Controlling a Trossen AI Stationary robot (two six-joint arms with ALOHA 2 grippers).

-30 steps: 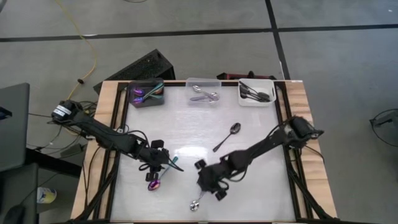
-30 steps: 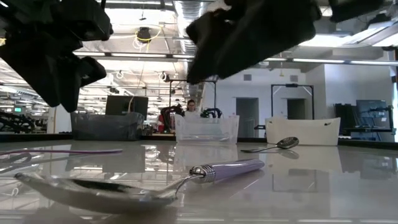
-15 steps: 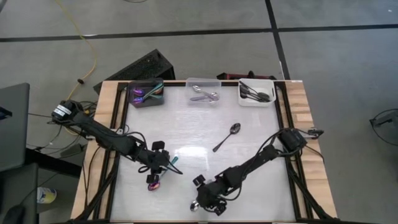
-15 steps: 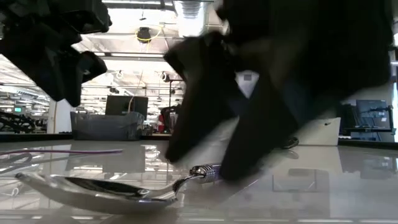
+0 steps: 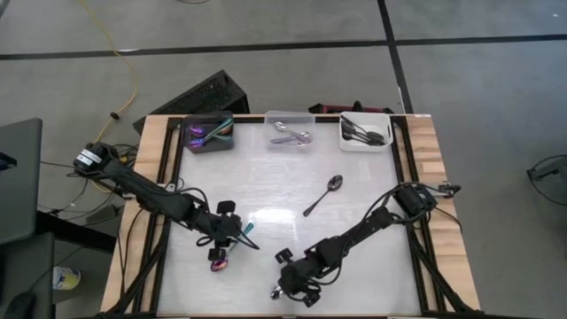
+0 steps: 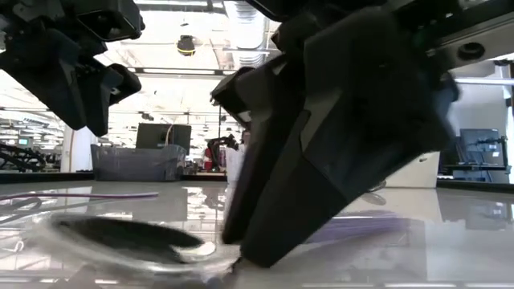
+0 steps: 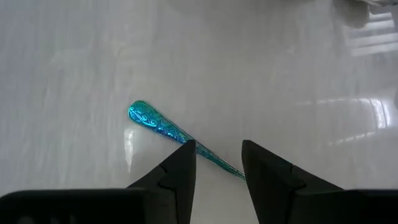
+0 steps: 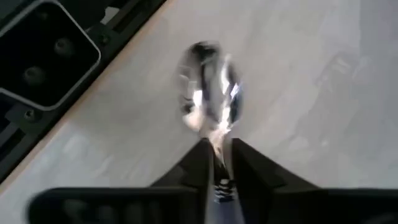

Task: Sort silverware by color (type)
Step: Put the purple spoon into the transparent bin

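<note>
A spoon with a shiny bowl (image 8: 208, 87) and a lilac handle (image 6: 361, 229) lies near the table's near edge, and my right gripper (image 5: 285, 287) is shut on it. To its left lies another spoon, with a teal handle (image 7: 155, 121) and a purple bowl (image 5: 217, 263). My left gripper (image 5: 232, 245) hangs open above that handle, with its fingers on either side and clear of it. A dark spoon (image 5: 323, 195) rests flat mid-table. My right gripper pinches the spoon's neck (image 8: 217, 138), just behind the bowl, between its two fingers. The fingers (image 6: 265, 233) slant down from the table's right and far side and reach the tabletop. The bowl (image 6: 120, 241) lies on the table in front of them, and the gripper hides much of the handle.
Three bins stand along the far edge: a dark grey one (image 5: 208, 133) with coloured spoons, a clear one (image 5: 291, 131) with silver spoons and a white one (image 5: 365, 131) with dark spoons. The table's near edge runs close to the right gripper.
My right gripper has dropped toward the table's near edge onto the lilac-handled spoon. Its fingers stood astride the handle, then shut at the neck. The spoon's bowl has tipped and shows blurred. My left gripper has stayed above the teal handle.
</note>
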